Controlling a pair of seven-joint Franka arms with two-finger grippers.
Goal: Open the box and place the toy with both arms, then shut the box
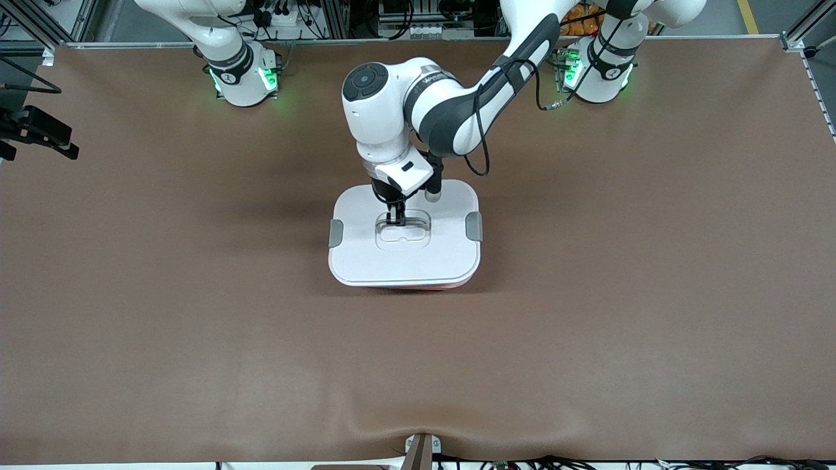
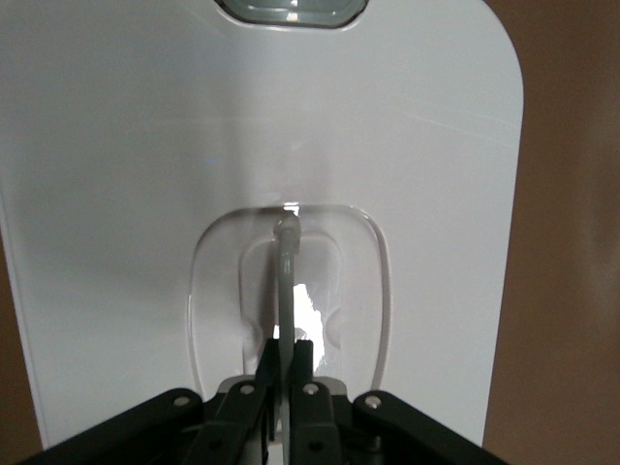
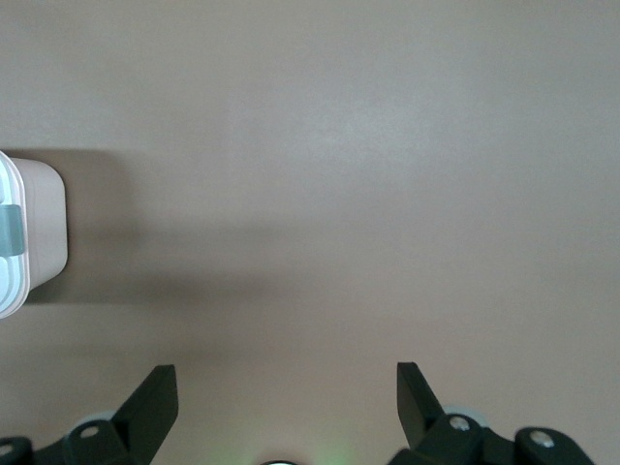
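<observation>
The box (image 1: 418,286) stands at the table's middle, a pink tub under a white lid (image 1: 366,254) with grey side clips (image 1: 336,233). My left gripper (image 1: 396,219) comes down on the lid's middle and is shut on the thin grey handle (image 1: 403,224) raised from its recess. The left wrist view shows the handle (image 2: 287,281) pinched between the left gripper's (image 2: 288,351) fingers, with the lid (image 2: 145,194) below. My right gripper (image 3: 286,387) hangs open over bare table toward the right arm's end, beside the box (image 3: 44,223). The toy is out of view.
My black right gripper (image 1: 39,134) juts in at the table's edge at the right arm's end. A small bracket (image 1: 421,450) sits at the edge nearest the front camera. The left arm's cable (image 1: 483,150) loops above the box.
</observation>
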